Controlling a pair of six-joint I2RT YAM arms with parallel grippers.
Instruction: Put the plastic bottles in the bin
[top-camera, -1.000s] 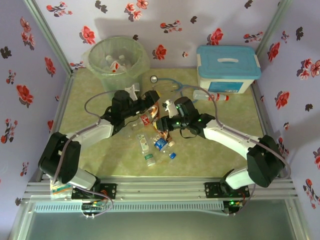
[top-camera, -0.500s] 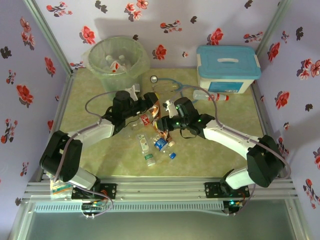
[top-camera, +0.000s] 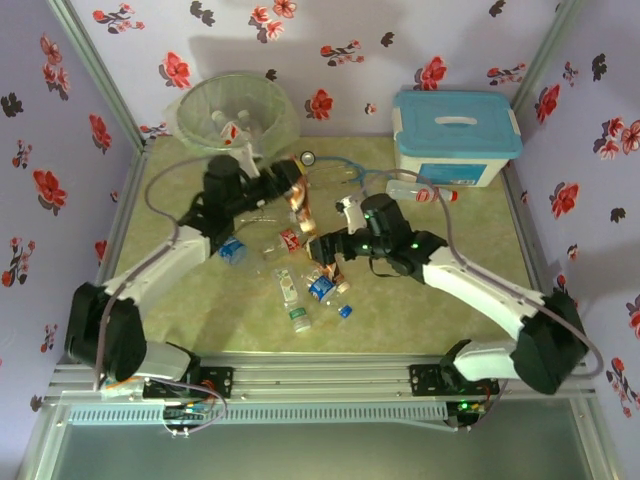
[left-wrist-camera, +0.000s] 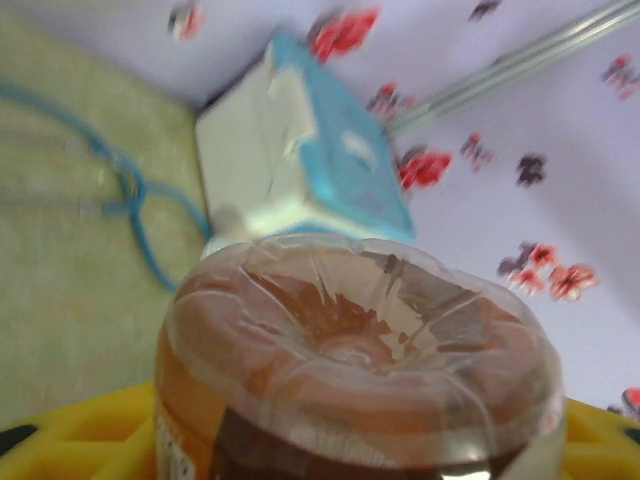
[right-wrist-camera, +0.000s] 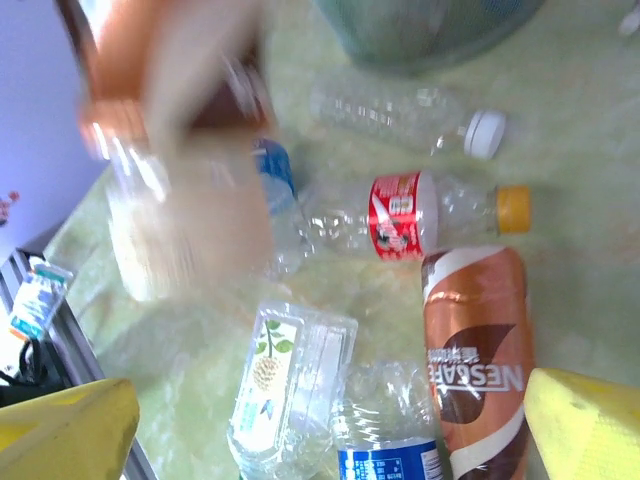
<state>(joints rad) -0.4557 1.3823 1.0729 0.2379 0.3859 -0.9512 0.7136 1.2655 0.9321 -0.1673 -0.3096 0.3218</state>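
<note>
- Two tools have changed within the last second. My left tool (top-camera: 288, 192) has closed partway onto the amber bottle (left-wrist-camera: 350, 350) and taken it in mid-air from the other, while my right tool (right-wrist-camera: 330, 420) has sprung wide open and holds nothing.
- I judge one bottle is in transit and the right side is free for another pick.
- That bottle hangs short of the bin (top-camera: 195, 135), near its front wall. Its base faces the wrist camera, the cap end is hidden, and from overhead its long axis runs roughly near-to-far.
- Under the right tool, the Nescafe bottle (right-wrist-camera: 475, 340) and the red-label bottle (right-wrist-camera: 400, 215) lie flat, at right angles.
</note>
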